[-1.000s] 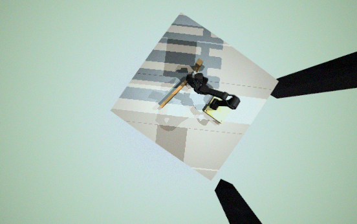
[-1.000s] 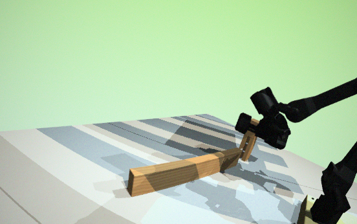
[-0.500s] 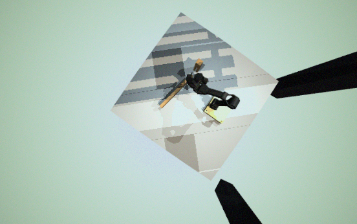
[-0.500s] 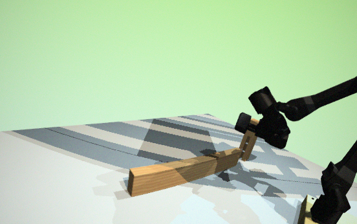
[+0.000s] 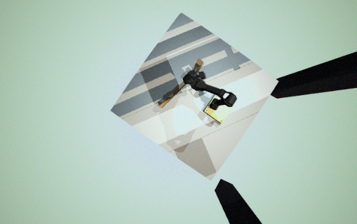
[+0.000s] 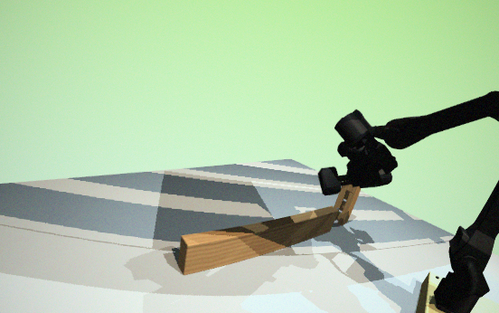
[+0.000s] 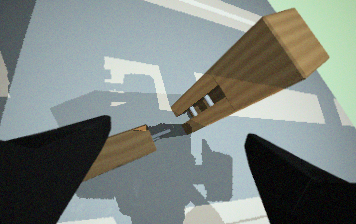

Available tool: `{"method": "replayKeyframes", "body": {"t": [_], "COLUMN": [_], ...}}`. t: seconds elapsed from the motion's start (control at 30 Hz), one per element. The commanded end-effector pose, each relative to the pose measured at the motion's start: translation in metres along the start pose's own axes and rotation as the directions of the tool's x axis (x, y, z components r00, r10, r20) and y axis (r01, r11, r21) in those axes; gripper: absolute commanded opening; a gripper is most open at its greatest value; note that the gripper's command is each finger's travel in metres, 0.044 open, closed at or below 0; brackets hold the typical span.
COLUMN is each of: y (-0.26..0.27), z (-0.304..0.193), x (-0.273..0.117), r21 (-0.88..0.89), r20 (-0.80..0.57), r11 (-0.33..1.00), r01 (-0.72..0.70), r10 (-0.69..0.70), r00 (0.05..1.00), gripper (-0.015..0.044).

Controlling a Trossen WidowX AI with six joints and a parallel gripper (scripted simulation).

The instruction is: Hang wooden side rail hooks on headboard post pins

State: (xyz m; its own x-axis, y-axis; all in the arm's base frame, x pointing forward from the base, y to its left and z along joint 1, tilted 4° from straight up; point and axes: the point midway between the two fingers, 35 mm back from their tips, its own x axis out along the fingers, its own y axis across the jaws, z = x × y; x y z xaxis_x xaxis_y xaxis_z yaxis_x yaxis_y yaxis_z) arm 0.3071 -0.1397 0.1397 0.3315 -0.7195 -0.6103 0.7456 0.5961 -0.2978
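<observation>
My claw [image 5: 194,78] [image 6: 357,181] [image 7: 179,131] is spread and holds nothing. Below it, the long brown wooden rail [image 5: 173,95] [image 6: 253,240] [image 7: 120,152] lies unhung, its steel hooks [image 7: 162,134] seemingly short of the slot pins [image 7: 208,100]. Lifting, seating and retreat remain. Past the upright wooden post [image 5: 198,62] [image 6: 353,199] [image 7: 265,65], tabletop [image 5: 194,129] [image 6: 90,280] [image 7: 75,65] continues before its edge.

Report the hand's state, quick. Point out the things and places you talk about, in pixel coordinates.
Hand [image 6: 332,199] [image 7: 179,131]: open, nothing between its fingers; the wooden rail [image 6: 253,235] [image 7: 120,150] is not gripped.
</observation>
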Motion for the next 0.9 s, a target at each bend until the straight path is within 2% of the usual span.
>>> {"method": "replayKeyframes", "body": {"t": [0.0,0.17,0.3,0.47,0.6,0.67,0.87], "y": [0.019,0.034,0.044,0.054,0.059,0.060,0.060], "z": [0.006,0.010,0.012,0.014,0.016,0.016,0.016], "x": [0.001,-0.004,-0.010,-0.022,-0.033,-0.035,-0.035], "r21": [-0.440,-0.731,-0.841,-0.832,-0.745,-0.726,-0.726], "r20": [-0.152,-0.300,-0.417,-0.554,-0.649,-0.663,-0.664], "r11": [0.886,0.594,0.277,-0.149,-0.446,-0.494,-0.495], "r01": [-0.149,-0.337,-0.465,-0.535,-0.496,-0.478,-0.478], "r10": [0.090,0.164,0.216,0.274,0.314,0.320,0.320], "r00": [0.984,0.940,0.883,0.786,0.693,0.676,0.676], "gripper": [0.0440,0.0440,0.0440,0.0440,0.0440,0.0440,0.0440]}}
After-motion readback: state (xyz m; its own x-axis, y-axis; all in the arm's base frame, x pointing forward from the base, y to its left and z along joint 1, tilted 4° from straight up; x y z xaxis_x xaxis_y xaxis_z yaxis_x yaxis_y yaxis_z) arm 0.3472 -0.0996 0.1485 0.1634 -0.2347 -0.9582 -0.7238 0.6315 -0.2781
